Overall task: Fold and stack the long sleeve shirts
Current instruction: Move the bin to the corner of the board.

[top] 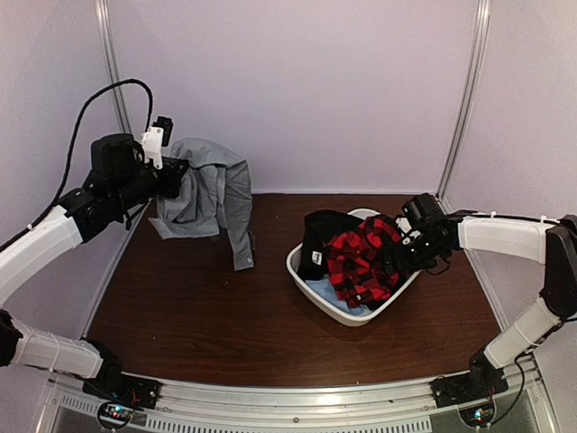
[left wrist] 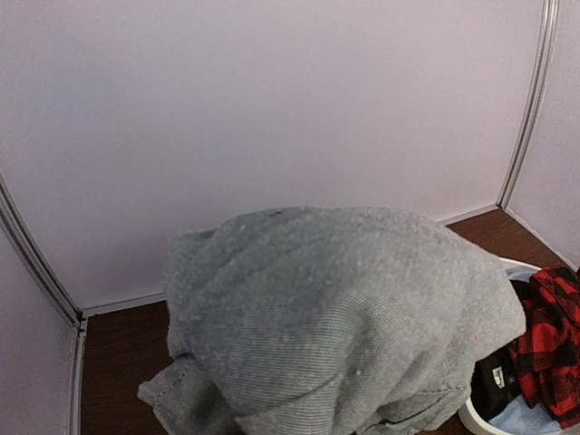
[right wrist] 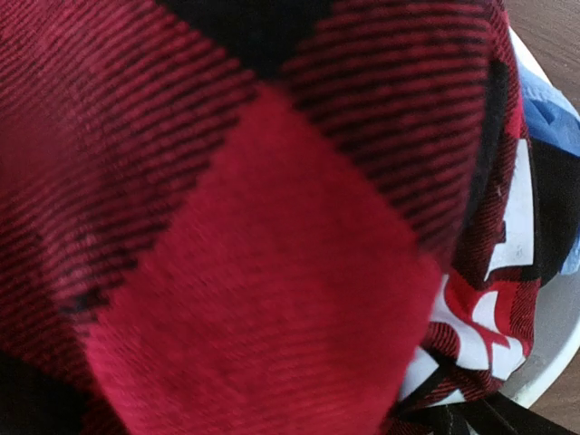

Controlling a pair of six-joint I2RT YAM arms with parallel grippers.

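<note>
A light-grey long sleeve shirt (top: pixel 212 189) hangs bunched from my left gripper (top: pixel 173 176), held above the back left of the brown table (top: pixel 207 307), one sleeve trailing down to the table. In the left wrist view the grey cloth (left wrist: pixel 335 308) covers my fingers. My right gripper (top: pixel 397 257) is pressed into a red and black plaid shirt (top: pixel 361 257) in the white basket (top: pixel 338 314). The plaid cloth (right wrist: pixel 272 227) fills the right wrist view and hides the fingers.
The basket stands right of the table's centre, its rim also in the right wrist view (right wrist: pixel 553 362). It holds a black garment (top: pixel 320 236) and a light-blue cloth (top: pixel 326 290) too. White walls enclose the back and sides.
</note>
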